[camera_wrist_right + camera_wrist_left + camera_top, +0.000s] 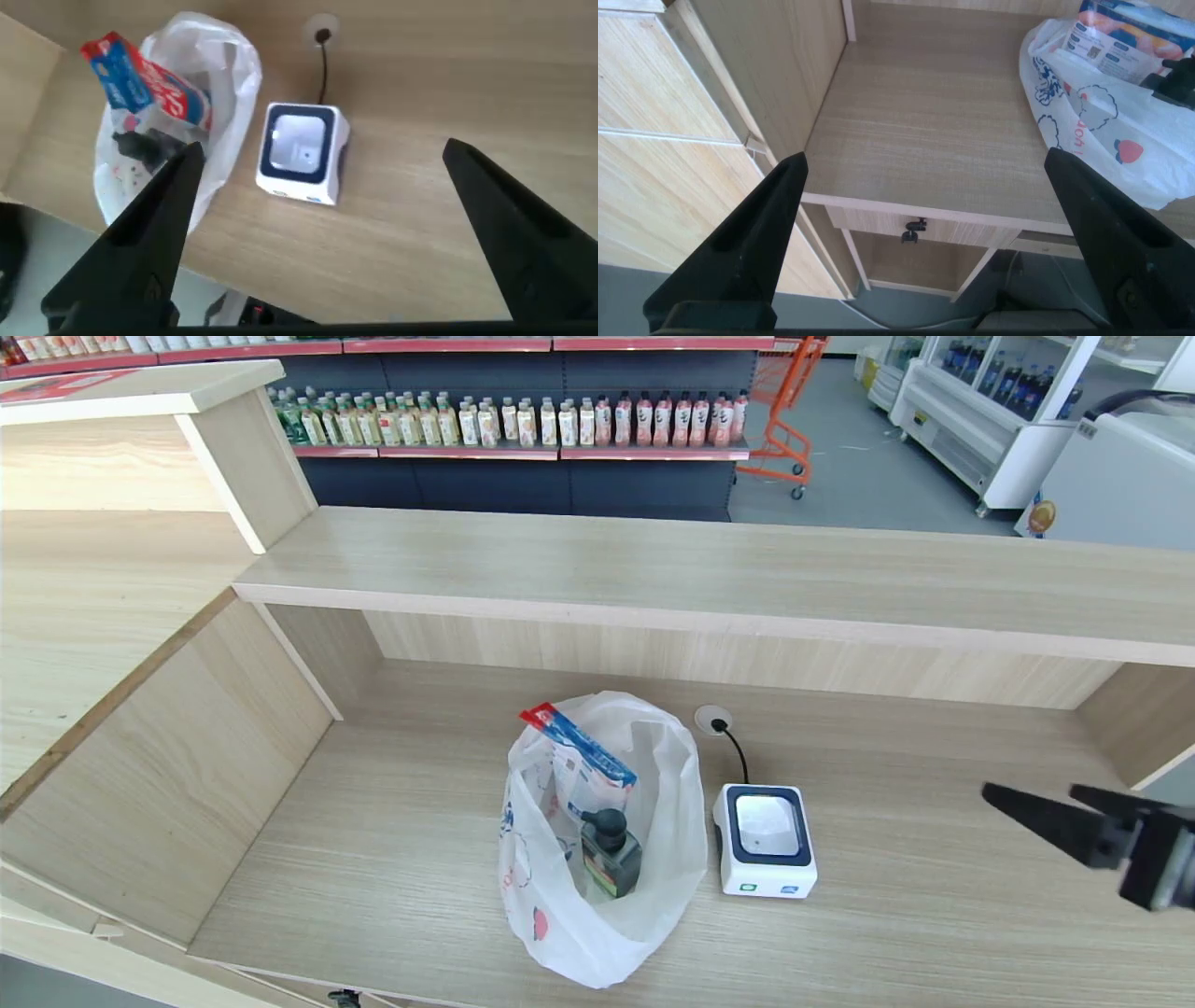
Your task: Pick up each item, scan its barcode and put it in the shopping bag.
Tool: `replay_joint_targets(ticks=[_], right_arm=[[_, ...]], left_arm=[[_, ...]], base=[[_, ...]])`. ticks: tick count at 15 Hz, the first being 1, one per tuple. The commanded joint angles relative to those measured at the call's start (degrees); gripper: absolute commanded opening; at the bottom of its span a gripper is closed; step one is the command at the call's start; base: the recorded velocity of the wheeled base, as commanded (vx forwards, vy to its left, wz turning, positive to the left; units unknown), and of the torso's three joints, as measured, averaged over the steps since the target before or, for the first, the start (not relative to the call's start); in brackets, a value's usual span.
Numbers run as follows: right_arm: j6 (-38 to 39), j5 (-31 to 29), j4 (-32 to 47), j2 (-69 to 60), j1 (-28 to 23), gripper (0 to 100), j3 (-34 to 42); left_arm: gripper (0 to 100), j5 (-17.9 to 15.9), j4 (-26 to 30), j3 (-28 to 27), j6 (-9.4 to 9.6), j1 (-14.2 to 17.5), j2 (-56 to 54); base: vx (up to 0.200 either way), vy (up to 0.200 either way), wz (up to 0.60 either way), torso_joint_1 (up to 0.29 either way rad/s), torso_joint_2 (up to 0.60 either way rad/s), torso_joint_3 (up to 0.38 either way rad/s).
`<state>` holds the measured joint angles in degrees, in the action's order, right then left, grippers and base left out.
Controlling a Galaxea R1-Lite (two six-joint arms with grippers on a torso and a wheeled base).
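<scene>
A pale wood-grain surface (934, 933) has a raised wooden ledge (747, 569) along its far edge, with a round grey cable grommet (713, 719) near that edge. Beyond stand dark store shelving (523, 490) carrying rows of bottles (523, 422), an orange wire trolley (782, 383) and white display freezers (980, 457).

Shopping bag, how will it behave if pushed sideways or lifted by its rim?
The shopping bag looks like thin, crumpled film, so it would probably fold rather than slide. The dark pump bottle inside likely anchors it. The tall pouch leaning above the rim might tip.
</scene>
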<state>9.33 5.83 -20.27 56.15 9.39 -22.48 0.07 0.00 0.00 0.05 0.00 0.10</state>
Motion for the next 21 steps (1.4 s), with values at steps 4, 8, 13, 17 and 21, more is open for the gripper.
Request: replay_joint_targets(ticks=[4, 8, 13, 17, 21], right_arm=[[-4.2, -16.5, 23.2, -50.0, -9.6, 100, 21.4], [-4.2, -16.1, 23.3, -56.1, -9.2, 100, 21.8], [-3.8, -16.1, 23.4, -56.1, -9.2, 0, 21.8], [-3.9, -16.1, 23.3, -56.1, -9.2, 0, 21.8], [-3.9, -16.1, 23.3, -56.1, -9.2, 0, 21.8]], left_arm=[[100, 0.0, 0.0, 0.0, -0.05, 0.0, 0.0], [100, 0.0, 0.0, 0.0, -0.05, 0.0, 0.0], [100, 0.0, 0.0, 0.0, -0.05, 0.0, 0.0], [100, 0.0, 0.0, 0.0, -0.05, 0.0, 0.0], [100, 0.0, 0.0, 0.0, 0.04, 0.0, 0.0]], base=[[0.000, 0.000, 0.00, 0.000, 0.00, 0.000], [0.000, 0.000, 0.00, 0.000, 0.00, 0.000], [0.000, 0.000, 0.00, 0.000, 0.00, 0.000], [0.000, 0.000, 0.00, 0.000, 0.00, 0.000], [0.000, 0.000, 0.00, 0.000, 0.00, 0.000]])
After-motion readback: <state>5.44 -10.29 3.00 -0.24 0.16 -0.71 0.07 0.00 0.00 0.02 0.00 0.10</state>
